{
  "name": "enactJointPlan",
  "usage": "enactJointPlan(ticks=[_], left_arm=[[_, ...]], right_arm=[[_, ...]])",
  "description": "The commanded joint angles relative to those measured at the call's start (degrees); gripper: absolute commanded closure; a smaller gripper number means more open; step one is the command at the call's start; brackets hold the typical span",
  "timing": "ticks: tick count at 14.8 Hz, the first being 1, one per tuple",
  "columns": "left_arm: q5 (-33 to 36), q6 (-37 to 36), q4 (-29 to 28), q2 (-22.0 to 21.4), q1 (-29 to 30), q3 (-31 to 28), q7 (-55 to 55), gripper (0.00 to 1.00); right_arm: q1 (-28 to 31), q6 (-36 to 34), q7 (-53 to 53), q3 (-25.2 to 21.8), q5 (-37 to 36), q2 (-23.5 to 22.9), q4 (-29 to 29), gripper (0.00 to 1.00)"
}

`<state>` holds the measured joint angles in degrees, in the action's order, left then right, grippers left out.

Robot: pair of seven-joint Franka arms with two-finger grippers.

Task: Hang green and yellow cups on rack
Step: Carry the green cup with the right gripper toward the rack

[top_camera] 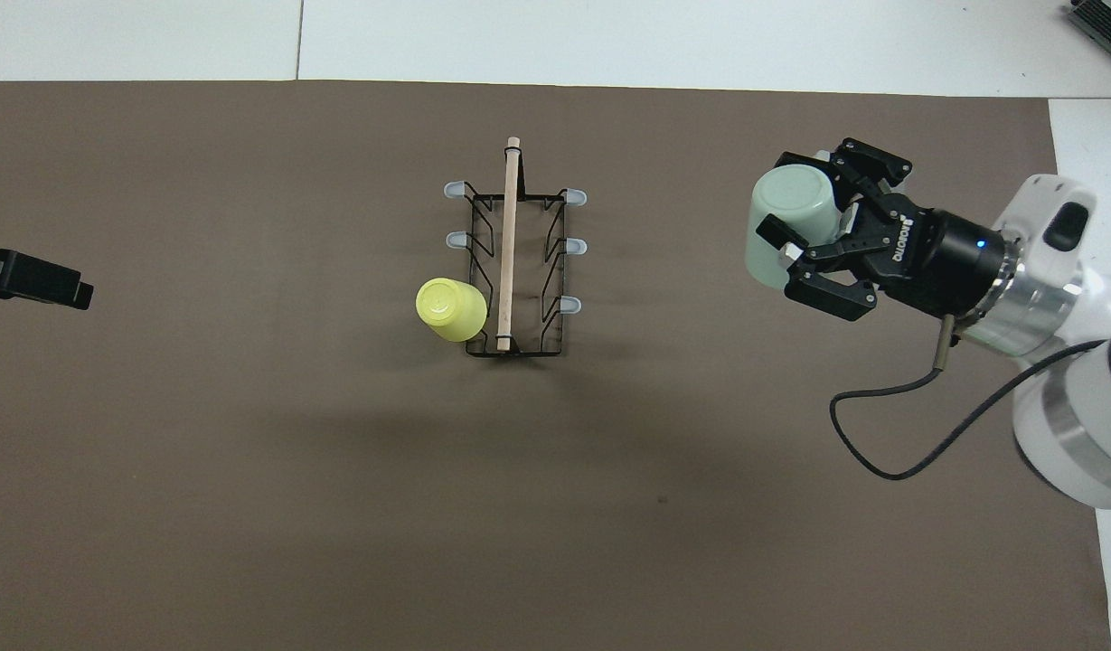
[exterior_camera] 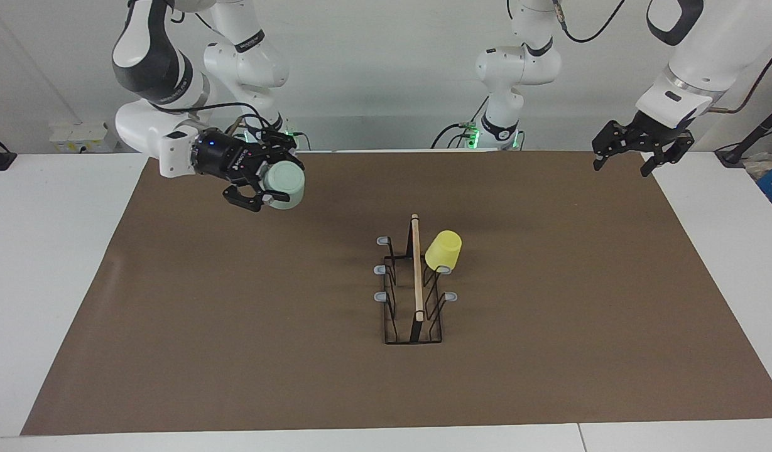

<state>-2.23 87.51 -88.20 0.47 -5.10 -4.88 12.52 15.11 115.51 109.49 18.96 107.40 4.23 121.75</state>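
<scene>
Your right gripper [exterior_camera: 264,182], clamped on the green cup [exterior_camera: 284,185] above the mat's right-arm end, could knock the hung yellow cup [exterior_camera: 443,251] off the rack [exterior_camera: 413,285]; your left gripper [exterior_camera: 637,145] waits spread wide, empty.

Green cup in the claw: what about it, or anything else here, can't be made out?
- green cup: the part it is held by is covered by the right gripper in both views.
- yellow cup: in both views it hides the prong of the rack under it.
- left gripper: the overhead view's edge cuts off all but a tip.
</scene>
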Motion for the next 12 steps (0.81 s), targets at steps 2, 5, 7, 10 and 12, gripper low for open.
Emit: enactJointPlan(ticks=[2, 5, 7, 10, 12], left_arm=[[1.18, -0.59, -2.41, -2.67, -0.79, -0.48, -0.13, 0.00], [1.18, -0.06, -2.33, -2.67, -0.70, -0.48, -0.13, 0.00], [1.18, -0.23, -2.41, -2.67, -0.79, -0.39, -0.04, 0.00], [1.18, -0.06, -2.33, -2.67, -0.52, -0.39, -0.04, 0.00], [1.18, -0.06, -2.33, -2.67, -0.17, -0.39, -0.04, 0.00]], right_arm=[[-4.82, 4.98, 11.42, 0.11, 7.91, -1.93, 3.05, 1.00], [-7.98, 5.43, 19.94, 0.11, 13.16, -5.27, 3.06, 1.00], [-10.35, 5.43, 25.92, 0.11, 18.26, -7.82, 3.06, 1.00], [-14.48, 6.91, 30.50, 0.11, 25.30, -9.24, 3.06, 1.00], [-16.95, 8.42, 34.28, 0.11, 30.04, -10.46, 2.97, 1.00]])
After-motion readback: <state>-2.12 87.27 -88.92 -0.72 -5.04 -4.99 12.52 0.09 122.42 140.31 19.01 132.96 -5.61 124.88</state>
